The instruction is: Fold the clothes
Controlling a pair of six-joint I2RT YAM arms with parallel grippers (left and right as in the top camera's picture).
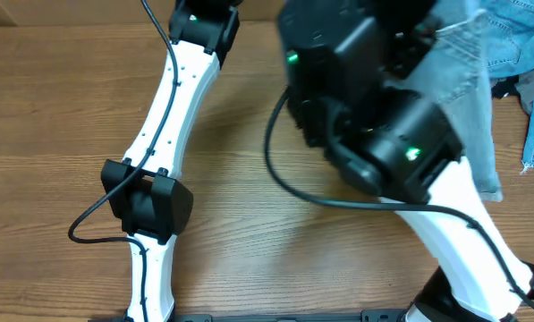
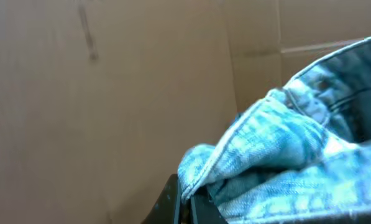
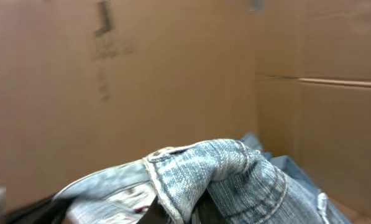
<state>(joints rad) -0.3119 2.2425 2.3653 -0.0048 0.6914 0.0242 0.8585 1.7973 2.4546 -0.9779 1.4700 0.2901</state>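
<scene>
Crumpled pale-blue denim trousers (image 3: 222,168), stitched seams

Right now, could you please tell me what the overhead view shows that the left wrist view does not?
Only the overhead view shows the brown wooden table, the left white-and-black arm and the right white-and-black arm. Only the left wrist view shows the dark left fingers, with the pale light-blue denim trousers bunched over them. Both views share those trousers, which appear overhead at the upper right.
</scene>
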